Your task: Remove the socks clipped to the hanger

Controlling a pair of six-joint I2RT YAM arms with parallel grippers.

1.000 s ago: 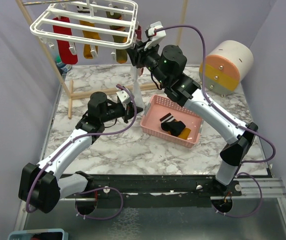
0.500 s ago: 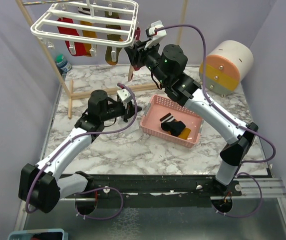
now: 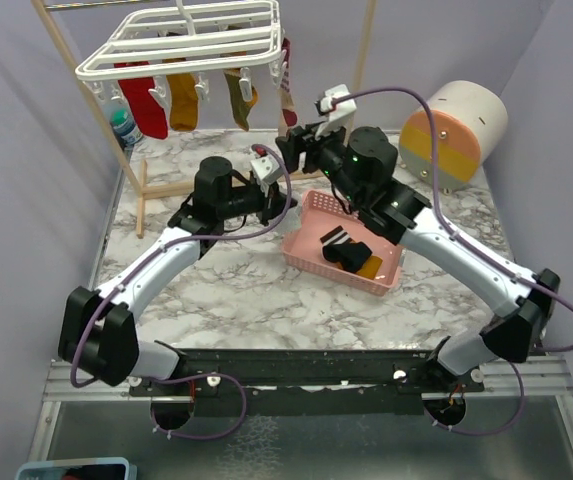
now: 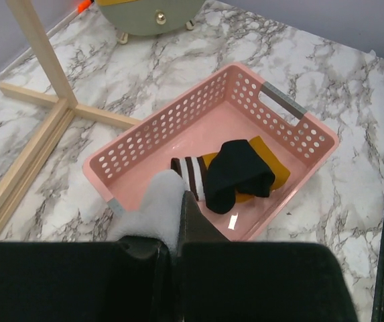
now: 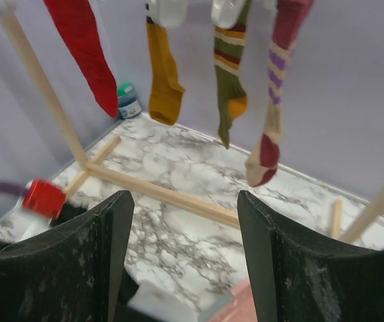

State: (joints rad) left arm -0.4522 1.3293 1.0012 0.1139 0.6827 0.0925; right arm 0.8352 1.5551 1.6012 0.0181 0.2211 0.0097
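The white hanger [image 3: 181, 40] hangs at the back left with a red sock [image 3: 136, 95], a mustard sock [image 3: 183, 100], an olive striped sock [image 3: 241, 95] and a maroon striped sock [image 3: 288, 85] clipped under it. My left gripper [image 4: 178, 201] is shut on a white sock [image 4: 155, 208] above the left side of the pink basket [image 4: 292, 111]. A black sock [image 4: 238, 174], a striped sock [image 4: 192, 176] and a mustard sock [image 4: 275, 178] lie in the basket. My right gripper [image 5: 183, 201] is open and empty, below and in front of the hanging socks.
The wooden pole frame [image 3: 221, 182] stands on the marble table behind the left gripper. A round drum with orange and yellow bands [image 3: 456, 130] sits at the back right. A green-capped bottle [image 3: 126, 128] stands at the back left. Purple walls close in on three sides.
The hanger has swung back level and to the right. My left gripper has moved back a little with the white sock. My right gripper has drawn down and away from the hanger.
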